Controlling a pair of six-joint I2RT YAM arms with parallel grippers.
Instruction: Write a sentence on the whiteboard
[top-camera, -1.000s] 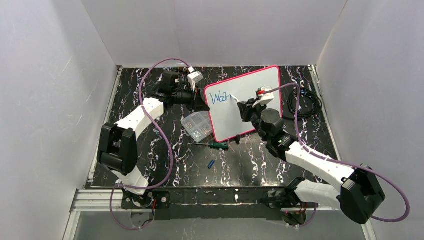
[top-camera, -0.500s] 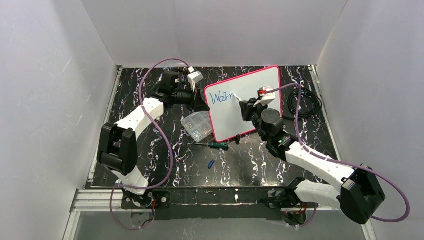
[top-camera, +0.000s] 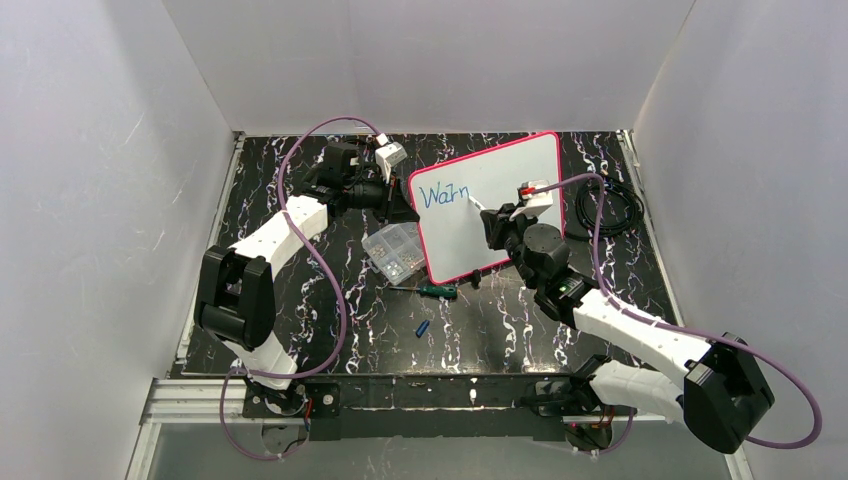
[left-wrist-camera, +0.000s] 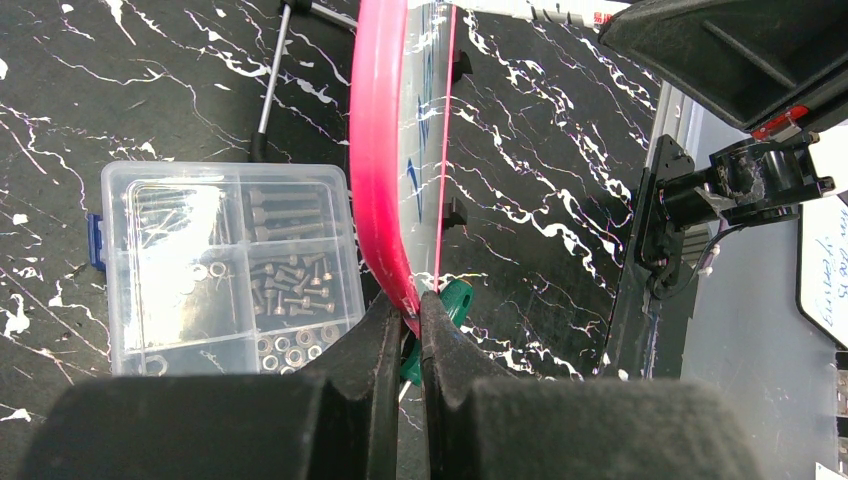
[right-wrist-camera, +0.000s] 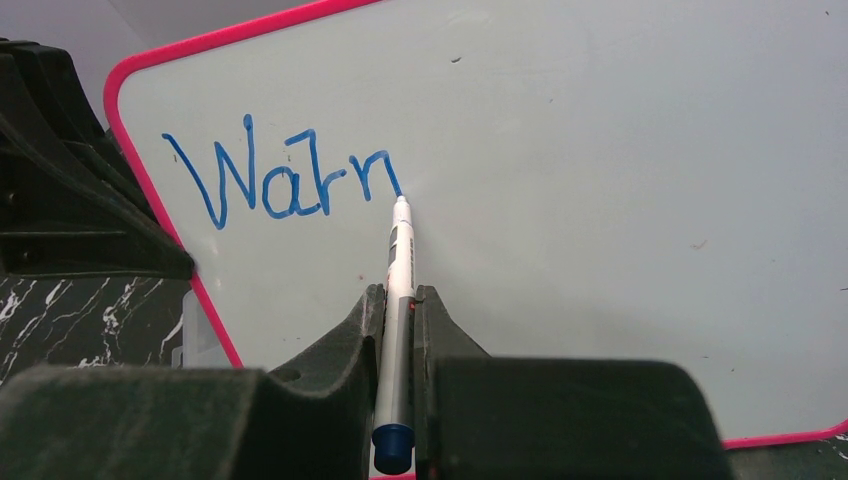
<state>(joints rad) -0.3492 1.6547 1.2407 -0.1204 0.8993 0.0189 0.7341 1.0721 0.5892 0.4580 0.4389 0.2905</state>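
Observation:
The whiteboard (top-camera: 500, 215) with its pink rim lies tilted at the table's back centre; it also fills the right wrist view (right-wrist-camera: 600, 150). Blue writing (right-wrist-camera: 280, 175) reads "Warn" near its upper left, also seen from above (top-camera: 443, 194). My right gripper (right-wrist-camera: 400, 300) is shut on a white marker (right-wrist-camera: 398, 290) with a blue end; its tip touches the board at the end of the last stroke. My left gripper (left-wrist-camera: 404, 312) is shut on the board's pink rim (left-wrist-camera: 378, 150) at its left edge, also visible from above (top-camera: 402, 205).
A clear compartment box (top-camera: 393, 250) of screws and nuts (left-wrist-camera: 225, 265) lies left of the board. A green-handled screwdriver (top-camera: 432, 290) and a small blue cap (top-camera: 422, 328) lie in front. Black cable coils (top-camera: 612, 205) sit at the right.
The marker tip has moved rightward along the top line, adding another stroke to the blue letters. The left gripper and the board have stayed put.

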